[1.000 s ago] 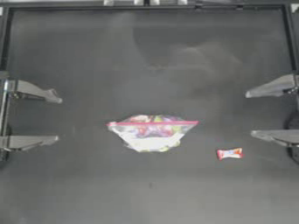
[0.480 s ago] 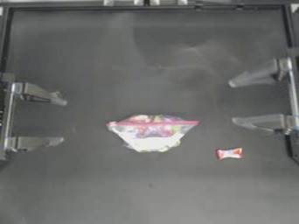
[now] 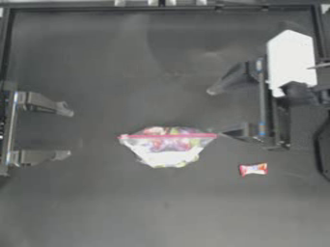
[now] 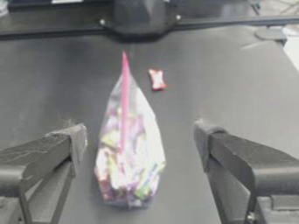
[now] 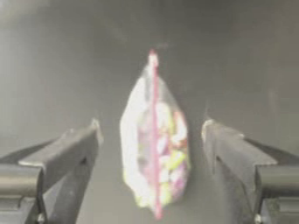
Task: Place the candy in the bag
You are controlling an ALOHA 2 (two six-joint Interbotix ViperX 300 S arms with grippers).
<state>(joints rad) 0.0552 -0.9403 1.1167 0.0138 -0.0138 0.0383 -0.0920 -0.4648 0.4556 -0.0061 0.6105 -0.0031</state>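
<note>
The bag (image 3: pixel 168 144) lies flat in the middle of the table, clear, with a pink seal strip along its far side and colourful sweets inside. The candy (image 3: pixel 253 169), white with red ends, rests on the table to the bag's right and a little nearer the front. My right gripper (image 3: pixel 217 111) is open, just right of the bag's seal end and slightly behind it; its wrist view looks along the bag (image 5: pixel 154 148) between its jaws. My left gripper (image 3: pixel 64 131) waits open at the left side, facing the bag (image 4: pixel 128 148) and the candy (image 4: pixel 156 79) beyond.
The right arm's white body (image 3: pixel 290 60) reaches in over the table's right rear part. A raised frame (image 3: pixel 161 7) borders the dark table at the back and sides.
The right arm has swung in from the right edge toward the middle, bringing its open gripper close to the bag's right end. The left arm, bag and candy have stayed put.
</note>
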